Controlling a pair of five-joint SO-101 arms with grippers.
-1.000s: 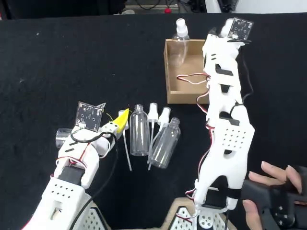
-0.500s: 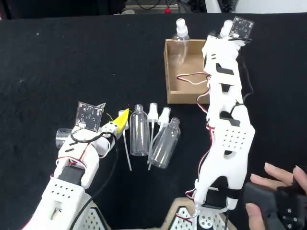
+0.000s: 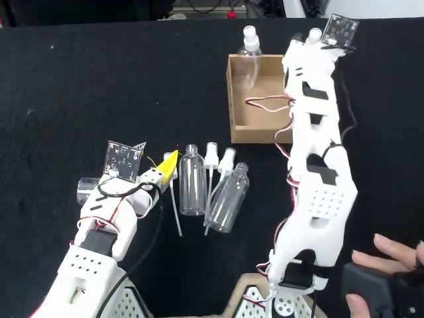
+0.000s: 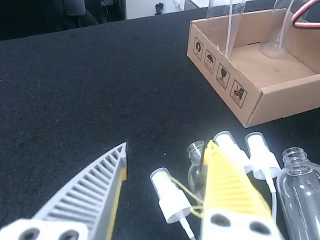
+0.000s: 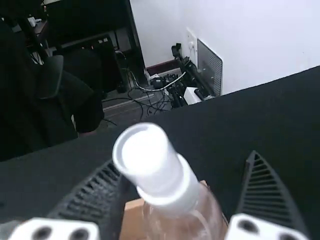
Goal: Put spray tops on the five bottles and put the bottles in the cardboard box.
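The cardboard box [image 3: 255, 129] sits at the far middle of the table. One capped bottle [image 3: 250, 54] stands in its far left corner. A second capped bottle [image 5: 157, 175] stands in the box between the spread fingers of my right gripper [image 5: 185, 160], which is open around its neck; a gap shows beside one finger [image 5: 262, 192]. My left gripper [image 4: 166, 146] is open low over a loose spray top [image 4: 170, 197]. Two uncapped bottles [image 3: 193, 180] [image 3: 230, 197] lie next to it, with two more spray tops [image 3: 211, 156] [image 3: 226, 159].
Another clear bottle [image 3: 86, 189] lies on the black table beside my left arm's wrist. My right arm [image 3: 318, 172] stretches from the near edge up to the box along the right side. Open black cloth lies to the far left.
My right arm's wrist has shifted a little to the right and toward the far edge. The left arm and the loose bottles have not moved.
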